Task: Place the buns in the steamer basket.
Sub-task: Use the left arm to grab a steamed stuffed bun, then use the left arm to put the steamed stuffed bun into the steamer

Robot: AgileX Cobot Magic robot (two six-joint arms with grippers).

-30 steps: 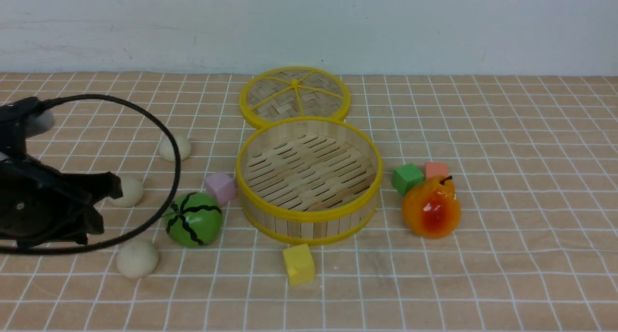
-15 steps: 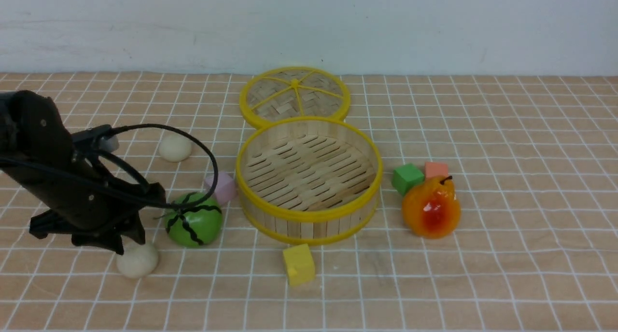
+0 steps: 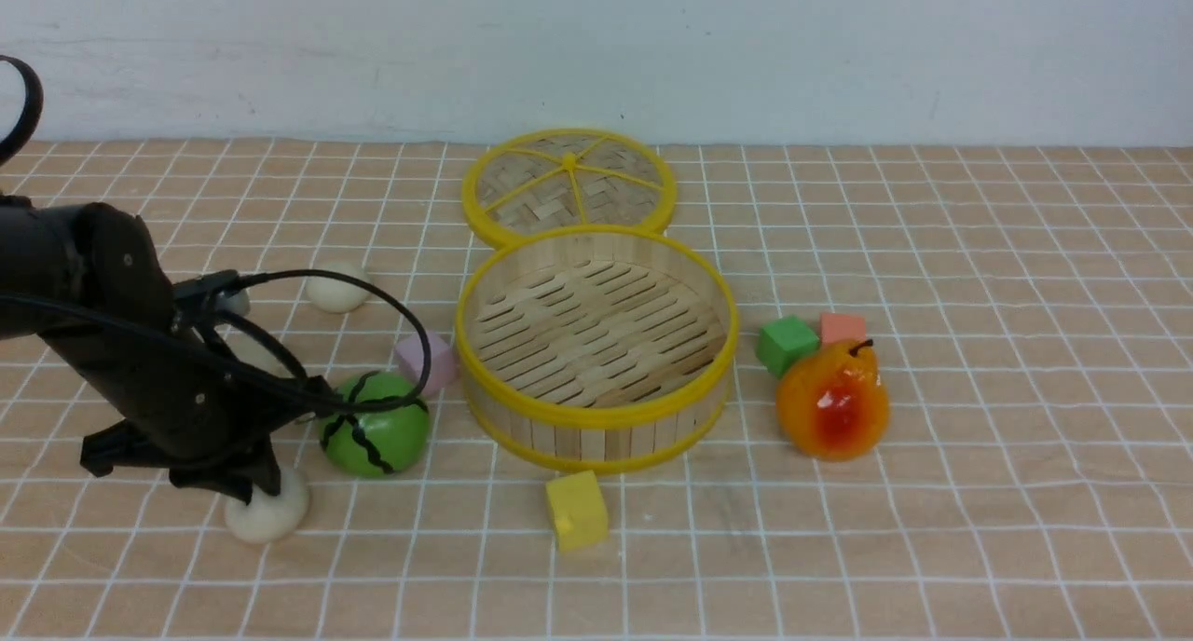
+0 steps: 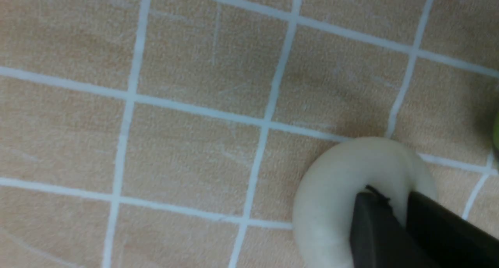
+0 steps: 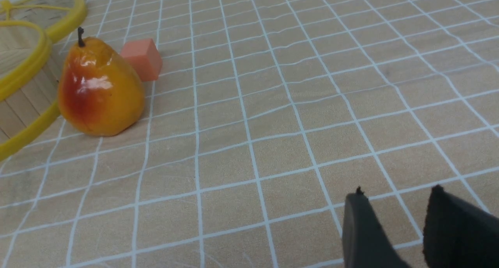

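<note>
1. While the front view is showing the left claw (image 3: 247, 487) pointing down at the surface (image 3: 932, 529), its tips are meeting the top of the nearest bun (image 3: 270, 520), which is sitting directly beneath it.
2. The left wrist view is giving what the front view is hiding. The two dark fingers (image 4: 374, 229) are lying nearly pressed together over the crown of that bun (image 4: 331, 198), with only a thin slit showing between them. Whether they are nipping the bun, I cannot tell.
3. The front view is showing the neighbours. The green watermelon toy (image 3: 373, 424) is sitting just beside the left claw. A second bun (image 3: 335, 288) is lying farther off beyond the claw. The steamer basket (image 3: 596, 415) is standing past the watermelon, well apart from the claw. Both buns are lying outside the basket.
4. The right claw (image 5: 397, 192) is appearing only in the right wrist view. Its fingers are sitting close together with a narrow gap, pinching nothing, and checked surface is showing between them.
5. That same view is showing the pear (image 5: 99, 92) and the orange cube (image 5: 142, 59) sitting well ahead of the right claw, touching or nearly so, with the basket's yellow rim at the pear's far side.
</note>
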